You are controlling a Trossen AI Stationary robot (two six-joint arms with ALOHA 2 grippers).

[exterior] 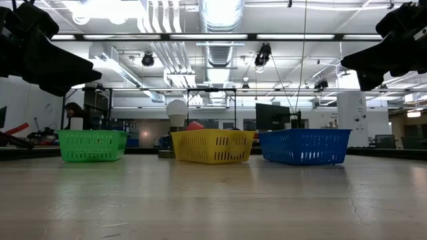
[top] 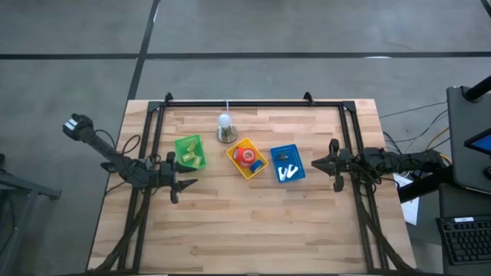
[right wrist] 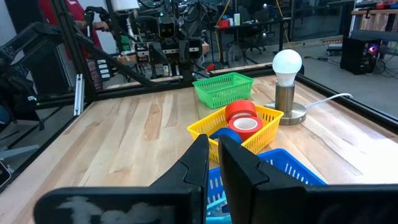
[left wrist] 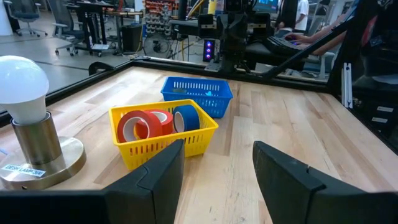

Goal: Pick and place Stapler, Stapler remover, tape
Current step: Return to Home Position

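Wooden table (top: 253, 222) front is judged bare because the loose items appear sorted. Left gripper (left wrist: 219, 147) is held at the left edge, fingers spread and empty. Right gripper (right wrist: 213, 140) is held at the right edge, fingers closed on nothing. Both are judged parked clear of the baskets. Tape (left wrist: 149, 124) is found on edge in the yellow basket (left wrist: 186, 140), between green basket (right wrist: 224, 87) and blue basket (left wrist: 199, 93): red-orange rolls, one blue. Lamp (left wrist: 25, 87) is noted behind.
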